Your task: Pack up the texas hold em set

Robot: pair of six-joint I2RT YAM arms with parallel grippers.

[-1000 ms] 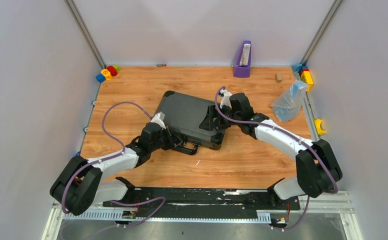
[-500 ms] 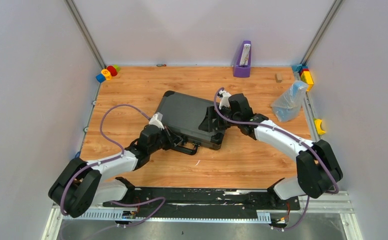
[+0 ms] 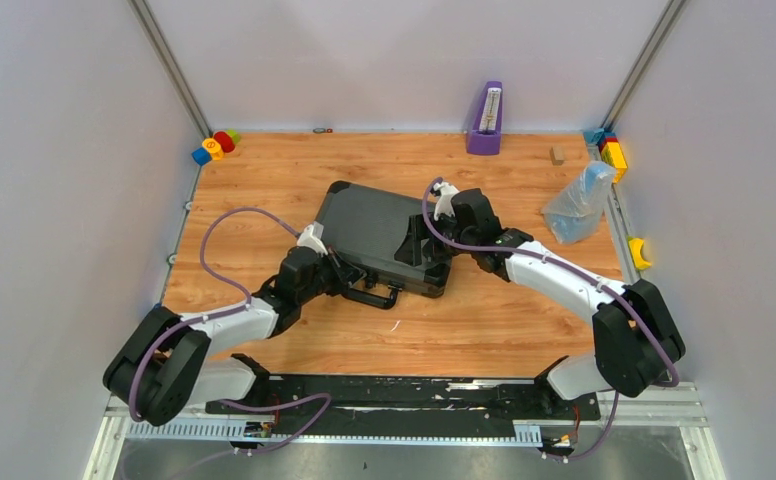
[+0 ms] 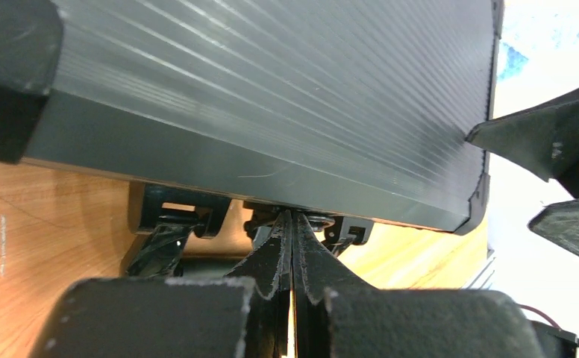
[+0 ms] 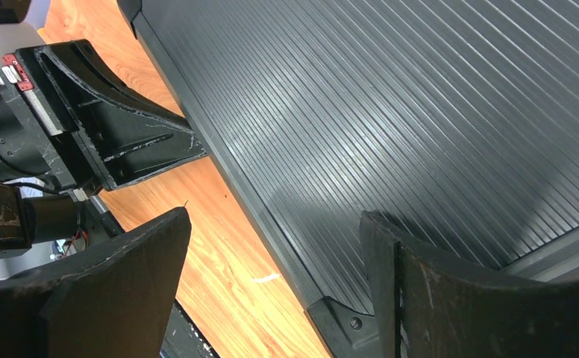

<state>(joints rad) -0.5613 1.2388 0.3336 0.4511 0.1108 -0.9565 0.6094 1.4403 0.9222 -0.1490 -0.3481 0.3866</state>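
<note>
Right pincer [image 5: 271, 224] — still over closed briefcase [image 3: 364, 225], wide; left pincer [image 4: 292, 239] shut beside handle [image 3: 372, 297] — press squarely.

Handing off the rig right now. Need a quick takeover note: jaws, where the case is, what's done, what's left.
Left gripper: jaws shut, empty, tips at the front edge of the briefcase, by a latch next to the handle.
Right gripper: jaws open, holding nothing, over the lid near its right edge.
The briefcase lies flat mid-table; its contents are hidden.
Done: lid is down.
Left: cannot tell whether the latches are fastened. Check them and clip them if not.
</note>
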